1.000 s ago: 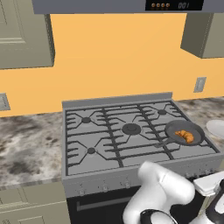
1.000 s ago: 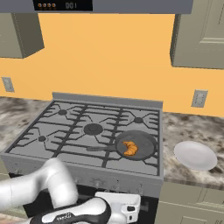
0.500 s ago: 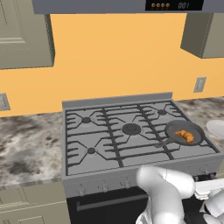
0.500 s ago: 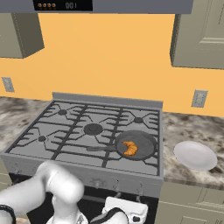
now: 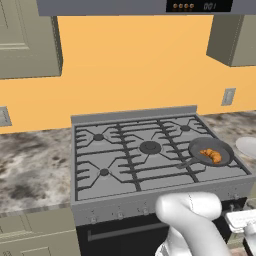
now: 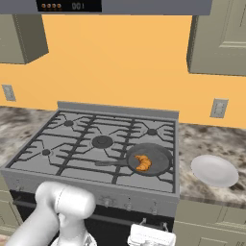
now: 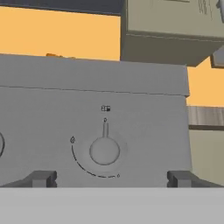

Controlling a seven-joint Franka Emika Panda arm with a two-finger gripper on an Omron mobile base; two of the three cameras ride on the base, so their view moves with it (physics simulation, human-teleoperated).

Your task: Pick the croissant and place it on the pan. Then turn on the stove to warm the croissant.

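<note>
Already the croissant lies in the pan, which sits on the front right burner of the stove, handle pointing toward the middle of the grates. So by my reckoning the first half of the job is done and the knob is what matters now.

From the hand view, the gripper is low in front of the stove's face, with a round knob straight ahead between the two fingertips. They stand wide apart, well clear of the knob on both sides, holding nothing. The knob's pointer stands straight up toward a small mark, and an arc runs round its lower left, with a flame sign at the arc's upper end.

I would judge that knob to be stiff, smooth and hard, a thing that gives nothing under the pads and could slip if pinched lightly. Best to close squarely across its round body, pads on opposite sides, then twist the wrist. I cannot tell from where I stand whether this knob feeds the pan's burner.

A white plate rests on the counter just right of the stove.
</note>
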